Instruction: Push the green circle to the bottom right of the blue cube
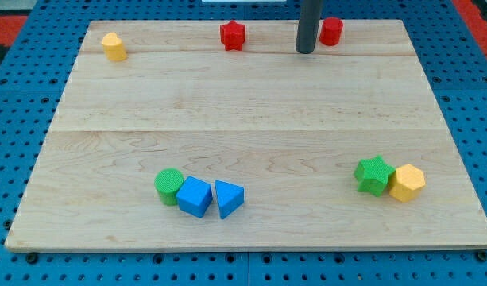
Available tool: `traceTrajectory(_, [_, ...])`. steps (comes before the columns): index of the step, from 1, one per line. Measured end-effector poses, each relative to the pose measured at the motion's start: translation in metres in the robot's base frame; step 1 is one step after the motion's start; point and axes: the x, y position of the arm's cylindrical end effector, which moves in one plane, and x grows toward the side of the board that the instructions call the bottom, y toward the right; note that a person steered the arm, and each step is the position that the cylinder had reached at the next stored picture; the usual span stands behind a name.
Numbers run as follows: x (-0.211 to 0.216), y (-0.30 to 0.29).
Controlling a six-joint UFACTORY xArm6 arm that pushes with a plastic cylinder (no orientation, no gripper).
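Green circle (169, 184) touches blue cube (194, 196), beside blue triangle (229, 198).

A single camera looks down at an angle from the near edge of the pale wooden board (251, 119), close enough that the board fills the view, blue perforated table (473, 95) bordering it.

Pale wooden table (251, 103) with visible plank seams, blue perforated pegboard surface (473, 87) around it, red patches at top corners, even lighting

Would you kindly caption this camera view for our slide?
My tip rests near the view's top, far from the green circle touching the blue cube.
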Motion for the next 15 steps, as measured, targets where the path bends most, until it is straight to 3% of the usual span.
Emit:
traceTrajectory(1, [0.046,-0.019])
traceTrajectory(4, [0.283,-0.059])
traceTrajectory(5, [0.318,-0.099])
traceTrajectory(8, [0.267,-0.228])
traceTrajectory(10, [0.222,-0.238])
traceTrajectory(11, [0.205,-0.28])
traceTrajectory(12, [0.193,-0.284])
traceTrajectory(14, [0.198,-0.34])
traceTrajectory(15, [0.194,-0.34])
